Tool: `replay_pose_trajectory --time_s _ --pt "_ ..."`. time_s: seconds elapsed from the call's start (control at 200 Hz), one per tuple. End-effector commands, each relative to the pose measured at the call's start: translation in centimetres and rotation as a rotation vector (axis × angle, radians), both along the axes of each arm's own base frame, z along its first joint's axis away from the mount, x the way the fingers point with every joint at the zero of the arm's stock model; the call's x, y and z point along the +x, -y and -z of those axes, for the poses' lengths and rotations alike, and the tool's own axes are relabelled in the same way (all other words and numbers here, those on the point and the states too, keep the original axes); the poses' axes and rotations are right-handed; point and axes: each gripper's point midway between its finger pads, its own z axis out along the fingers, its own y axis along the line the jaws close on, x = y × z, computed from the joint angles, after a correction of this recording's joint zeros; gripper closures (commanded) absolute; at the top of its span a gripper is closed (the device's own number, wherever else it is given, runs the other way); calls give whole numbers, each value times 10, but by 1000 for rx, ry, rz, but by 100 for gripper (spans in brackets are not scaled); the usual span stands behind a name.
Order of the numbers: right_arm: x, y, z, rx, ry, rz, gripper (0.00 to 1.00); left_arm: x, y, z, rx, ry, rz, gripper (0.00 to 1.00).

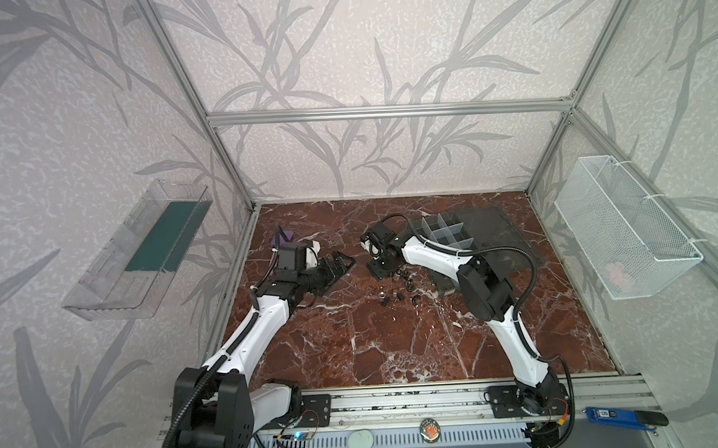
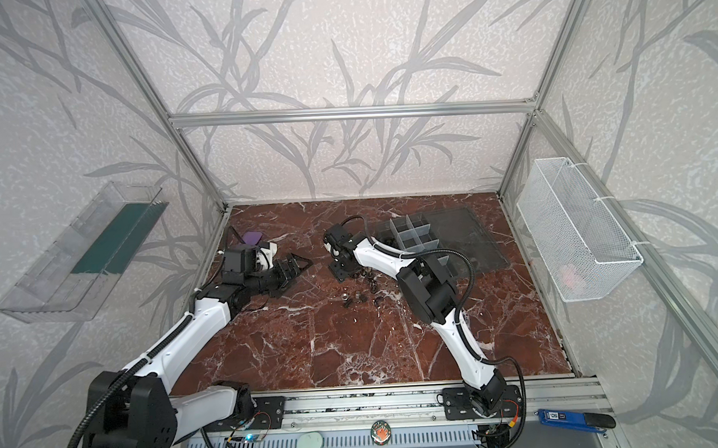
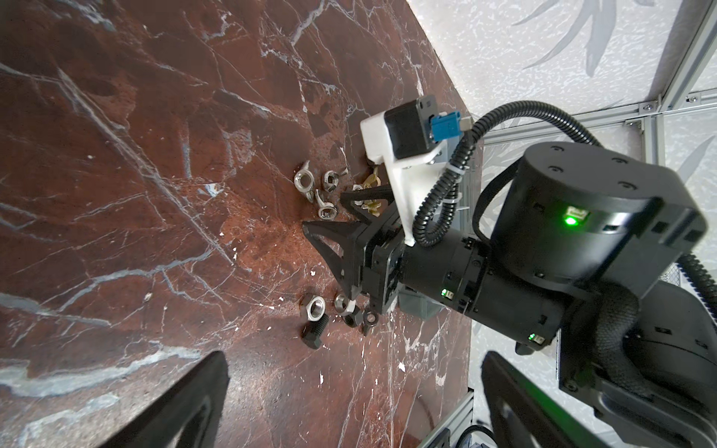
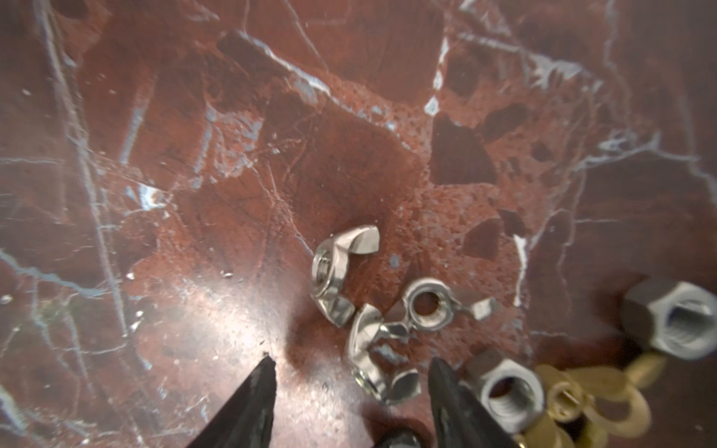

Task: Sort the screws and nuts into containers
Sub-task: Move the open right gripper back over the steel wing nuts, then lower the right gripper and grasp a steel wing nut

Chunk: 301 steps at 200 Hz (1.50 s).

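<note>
A small white label (image 2: 561, 416) is carried by the blue tool (image 2: 576, 419) lying at the front edge, beside the slotted panel (image 2: 421, 438). Its dark characters seem to read "SD", but are too small to be confirmed. An orange hand sign is shown on a round badge (image 2: 382, 433) on that panel. No other text can be read

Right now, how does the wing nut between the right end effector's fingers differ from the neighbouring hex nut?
The wing nut has two wings and shines; the hex nut is plain and duller. The wing nut lies between the right end effector's fingers, the hex nut outside. Both are silver.
</note>
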Motion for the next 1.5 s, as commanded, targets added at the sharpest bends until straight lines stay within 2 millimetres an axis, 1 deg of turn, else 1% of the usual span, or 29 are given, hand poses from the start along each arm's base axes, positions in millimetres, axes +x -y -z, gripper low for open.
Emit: replay_pose_trajectory --time_s 0.0,0.065,0.155,0.435,0.545,0.575,0.725,0.79,0.89,0.96,1.09,1.305,1.5 --pt "-1 -1 5 -31 -9 -20 43 5 1 -8 -23 19 1 1" --pt "0 -1 8 -37 -11 -25 46 5 0 -8 -22 19 -1 1" --pt "1 -1 13 -51 -17 -27 48 5 -1 -6 -19 13 -2 1" --pt "3 2 18 -86 -30 -21 70 4 -2 -9 -18 18 -5 1" --pt "0 5 17 -95 -36 -17 71 4 -3 -10 -17 19 -6 1" --pt "-2 6 16 -98 -39 -18 73 4 -3 -10 -18 18 -6 1" --pt "-7 13 17 -108 -34 -16 74 6 -3 -9 -23 15 -8 1" --pt "-8 15 19 -116 -40 -16 80 7 -2 -10 -26 17 -10 1" --pt "-10 16 19 -119 -44 -12 83 7 -2 -11 -31 20 -12 1" --pt "-9 17 18 -120 -40 -3 88 8 -1 -13 -32 26 -10 1" --pt "-5 17 5 -105 -28 16 100 9 -1 -16 -39 31 -11 1" --pt "3 17 -28 -27 -17 48 100 19 4 -27 -53 50 -3 1" --pt "10 24 -58 35 -12 82 100 24 11 -32 -53 64 14 1"
